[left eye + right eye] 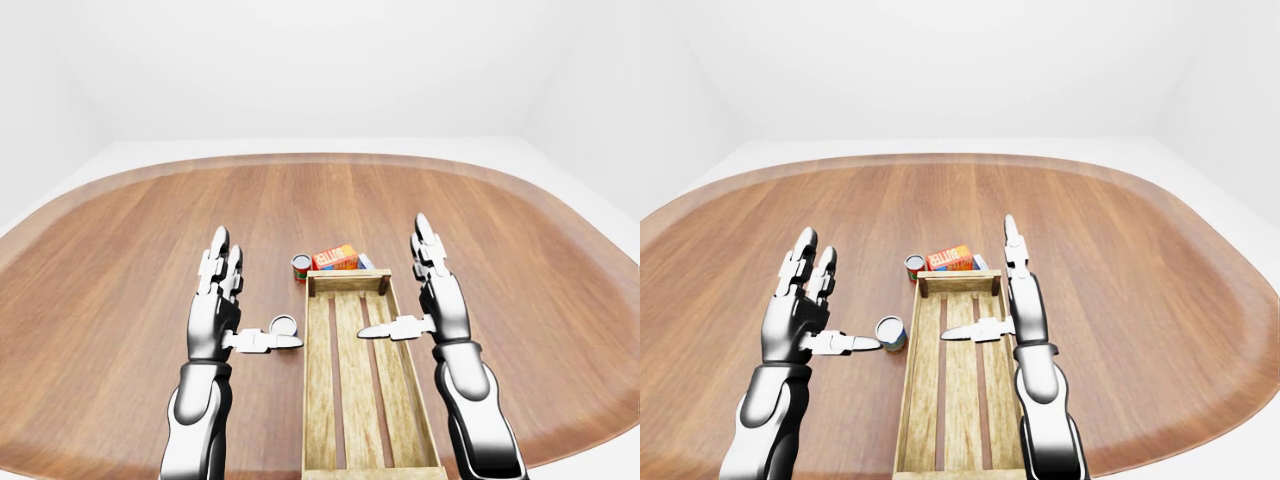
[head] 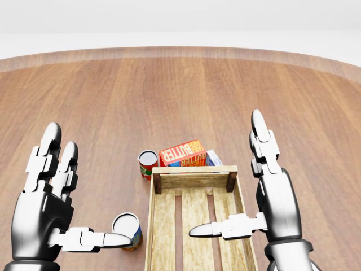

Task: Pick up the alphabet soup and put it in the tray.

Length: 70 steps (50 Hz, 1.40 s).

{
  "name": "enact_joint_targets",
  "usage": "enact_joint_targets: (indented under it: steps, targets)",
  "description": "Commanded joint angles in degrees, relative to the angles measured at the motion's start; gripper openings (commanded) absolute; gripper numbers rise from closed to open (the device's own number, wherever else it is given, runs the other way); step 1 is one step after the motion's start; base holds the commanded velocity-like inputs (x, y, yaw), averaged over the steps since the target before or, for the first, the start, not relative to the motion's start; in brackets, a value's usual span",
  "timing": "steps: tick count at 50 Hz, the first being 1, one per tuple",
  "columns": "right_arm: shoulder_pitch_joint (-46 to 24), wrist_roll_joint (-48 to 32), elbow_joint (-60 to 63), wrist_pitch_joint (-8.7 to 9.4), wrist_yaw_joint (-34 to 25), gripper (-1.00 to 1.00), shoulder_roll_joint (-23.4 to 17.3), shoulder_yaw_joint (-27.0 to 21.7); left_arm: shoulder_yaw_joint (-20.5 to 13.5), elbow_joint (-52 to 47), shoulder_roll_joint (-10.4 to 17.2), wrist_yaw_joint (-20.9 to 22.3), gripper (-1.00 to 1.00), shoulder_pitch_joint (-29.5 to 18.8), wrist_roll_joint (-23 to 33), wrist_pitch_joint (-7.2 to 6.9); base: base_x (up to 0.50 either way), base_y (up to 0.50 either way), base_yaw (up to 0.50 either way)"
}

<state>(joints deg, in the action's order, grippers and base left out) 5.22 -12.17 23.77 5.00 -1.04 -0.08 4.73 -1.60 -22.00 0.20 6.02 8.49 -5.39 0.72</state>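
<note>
The silver five-fingered left hand point(image 2: 48, 212) hovers palm-in, fingers point(image 2: 51, 149) spread and empty, its thumb just beside the blue-and-yellow alphabet soup can point(image 2: 127, 229) standing on the round wooden desk point(image 2: 180, 96), likely ready to grasp. The slatted wooden tray point(image 2: 194, 217) lies alongside; above it, the right hand point(image 2: 271, 195) is equally open.
</note>
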Motion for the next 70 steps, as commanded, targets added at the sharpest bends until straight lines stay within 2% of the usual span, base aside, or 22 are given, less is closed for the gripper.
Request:
enact_joint_targets:
  steps: [1, 10, 21, 25, 26, 27, 31, 36, 38, 44, 49, 52, 56, 67, 70]
  targets:
    - [0.12, -0.06, -0.06, 0.0, 0.32, 0.98, 0.05, 0.08, 0.06, -0.11, 0.04, 0.02, 1.0, 0.11, -0.07, -0.26, 0.0, 0.0, 0.0]
    - [0.09, -0.18, 0.67, 0.0, 0.3, 0.98, 0.0, 0.03, 0.15, -0.18, 0.12, -0.24, 1.0, -0.15, 0.68, -1.69, 0.0, 0.0, 0.0]
    - [-0.14, -0.37, 0.7, 0.0, 0.29, 0.98, -0.01, 0.01, 0.24, 0.1, 0.11, -0.07, 1.0, -0.23, 1.03, -1.97, 0.0, 0.0, 0.0]
    - [-0.55, -0.97, 1.94, 0.0, -0.02, 0.98, -0.07, 0.07, 0.21, 0.16, 0.03, -0.53, 1.0, -0.57, 1.11, -3.25, 0.0, 0.0, 0.0]
    - [-0.51, -1.11, 2.25, 0.0, -0.05, 0.98, -0.09, 0.03, 0.25, 0.18, 0.06, -0.57, 1.0, -0.52, 1.29, -3.03, 0.0, 0.0, 0.0]
    - [-0.4, -2.46, 2.84, 0.0, 0.16, 0.98, -0.37, 0.15, 0.34, 0.32, 0.14, -0.75, 1.0, -0.49, 1.93, -2.55, 0.0, 0.0, 0.0]
    - [-0.24, -7.05, 4.66, 0.0, -1.62, 0.98, -1.42, -0.02, 0.17, 0.51, 0.11, -1.03, 1.0, -0.89, 1.93, -3.29, 0.0, 0.0, 0.0]
    - [-0.06, -11.43, 9.85, 0.0, -5.99, 0.98, -2.04, 0.31, 0.16, 0.64, 0.12, -1.67, 1.0, -1.33, 2.43, -4.72, 0.0, 0.0, 0.0]
    - [-0.65, -15.52, 10.67, 0.0, -7.81, 0.98, -2.81, 1.33, -0.07, 0.19, 0.02, -2.03, 1.0, -1.54, 2.07, -5.72, 0.0, 0.0, 0.0]
    - [-1.29, -19.46, 7.63, 0.0, -11.9, 0.98, -2.8, 1.46, 0.08, -2.0, 0.01, -2.29, 1.0, -1.34, 1.58, -5.72, 0.0, 0.0, 0.0]
    - [0.11, -21.98, 5.79, 0.0, -12.78, 0.99, -2.55, 1.48, 0.14, -2.83, 0.01, -2.13, 1.0, -1.31, 1.16, -5.72, 0.0, 0.0, 0.0]
    - [0.01, -26.57, 6.83, 0.0, -13.74, 0.98, -2.98, 2.13, 0.21, -3.09, 0.0, -2.25, 1.0, -1.3, 1.17, -5.72, 0.0, 0.0, 0.0]
    - [-0.05, -27.51, 8.92, 0.0, -15.7, 0.98, -1.99, 2.06, 0.17, -3.04, 0.01, -2.12, 1.0, -1.4, 0.87, -5.72, 0.0, 0.0, 0.0]
    - [0.22, -26.57, 7.11, 0.0, -14.9, 0.98, -1.77, 0.9, 0.12, -2.37, 0.01, -2.1, 1.0, -1.43, 0.79, -5.72, 0.0, 0.0, 0.0]
    - [1.2, -26.8, 9.86, 0.0, -16.1, 0.98, -2.19, -1.12, 0.04, -2.42, 0.03, -2.08, 1.0, -1.51, 0.68, -5.72, 0.0, 0.0, 0.0]
